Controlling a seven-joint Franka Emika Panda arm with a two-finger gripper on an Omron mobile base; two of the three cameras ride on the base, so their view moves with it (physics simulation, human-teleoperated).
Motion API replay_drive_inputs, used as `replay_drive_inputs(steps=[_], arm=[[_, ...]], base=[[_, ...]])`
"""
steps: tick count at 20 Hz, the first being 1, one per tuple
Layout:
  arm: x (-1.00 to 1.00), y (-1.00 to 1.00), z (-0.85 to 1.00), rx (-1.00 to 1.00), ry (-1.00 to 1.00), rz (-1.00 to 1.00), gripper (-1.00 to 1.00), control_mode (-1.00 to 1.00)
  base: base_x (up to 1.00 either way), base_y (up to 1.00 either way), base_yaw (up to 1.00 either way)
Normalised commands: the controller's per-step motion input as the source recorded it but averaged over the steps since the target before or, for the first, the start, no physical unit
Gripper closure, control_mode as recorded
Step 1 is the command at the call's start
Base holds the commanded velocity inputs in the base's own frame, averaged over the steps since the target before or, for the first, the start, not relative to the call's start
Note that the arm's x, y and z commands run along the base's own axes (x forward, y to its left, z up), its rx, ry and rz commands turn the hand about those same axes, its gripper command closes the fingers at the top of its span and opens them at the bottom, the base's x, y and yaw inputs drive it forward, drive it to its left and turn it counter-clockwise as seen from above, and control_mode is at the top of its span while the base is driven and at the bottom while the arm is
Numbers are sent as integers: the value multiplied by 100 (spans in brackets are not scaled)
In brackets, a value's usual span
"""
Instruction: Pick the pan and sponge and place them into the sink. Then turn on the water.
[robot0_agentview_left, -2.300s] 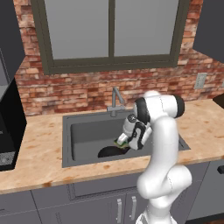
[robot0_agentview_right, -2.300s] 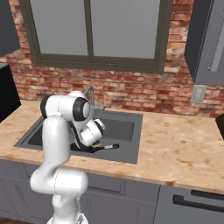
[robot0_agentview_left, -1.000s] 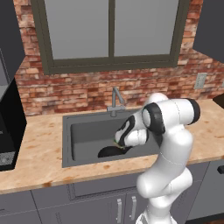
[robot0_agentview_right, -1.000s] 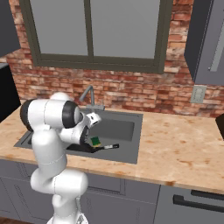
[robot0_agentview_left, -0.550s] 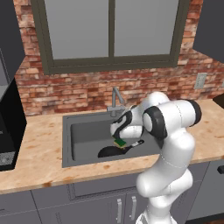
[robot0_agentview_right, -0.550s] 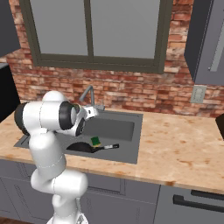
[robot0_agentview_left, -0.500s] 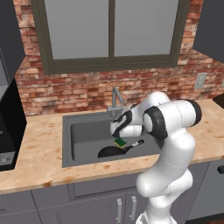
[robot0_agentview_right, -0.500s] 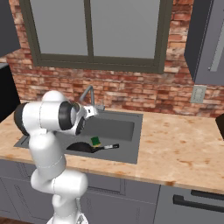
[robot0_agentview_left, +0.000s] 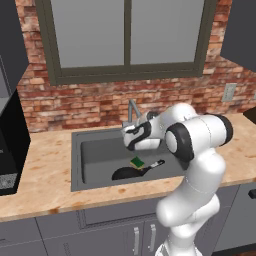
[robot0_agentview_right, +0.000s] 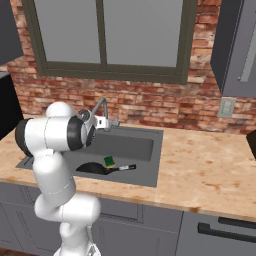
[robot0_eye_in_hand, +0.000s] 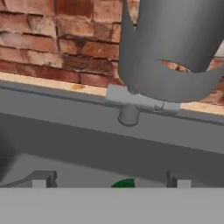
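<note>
The black pan (robot0_agentview_left: 124, 173) lies on the floor of the dark grey sink (robot0_agentview_left: 100, 155), its handle pointing right. The green sponge (robot0_agentview_left: 136, 162) rests just behind the pan's rim. From the right base view the pan (robot0_agentview_right: 92, 168) and sponge (robot0_agentview_right: 108, 160) sit in the sink (robot0_agentview_right: 135, 145) the same way. My gripper (robot0_agentview_left: 128, 134) hovers above the basin's rear, just in front of the faucet (robot0_agentview_left: 132, 107). In the hand view the gripper (robot0_eye_in_hand: 109, 180) is open with nothing between its fingertips (robot0_eye_in_hand: 43, 178). The faucet's base (robot0_eye_in_hand: 129, 109) lies straight ahead, and the sponge (robot0_eye_in_hand: 124, 183) peeks in below.
A brick wall and a window stand behind the sink. Wooden counter (robot0_agentview_left: 45, 170) runs on both sides. A black appliance (robot0_agentview_left: 10, 145) stands at the far left of the counter. The faucet spout (robot0_eye_in_hand: 175, 43) arches close over the hand.
My hand has risen from just above the pan and sponge and moved back toward the faucet, jaws still wide. Pan and sponge have stayed where they lay in the sink.
</note>
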Motion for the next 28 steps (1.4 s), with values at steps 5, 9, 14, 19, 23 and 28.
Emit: replay_drive_inputs(steps=[5,9,14,19,23,28], arm=[[9,-67,-1,9,-3,0,-100,-100],[2,-78,-9,3,-3,0,-100,-100],[0,-81,-8,0,-4,0,-100,-100],[8,-66,0,6,-2,0,-100,-100],[17,-45,0,11,0,0,-100,-100],[25,-25,0,16,0,0,-100,-100]], base=[[0,0,0],[0,0,0],[0,0,0],[0,0,0],[0,0,0],[0,0,0]])
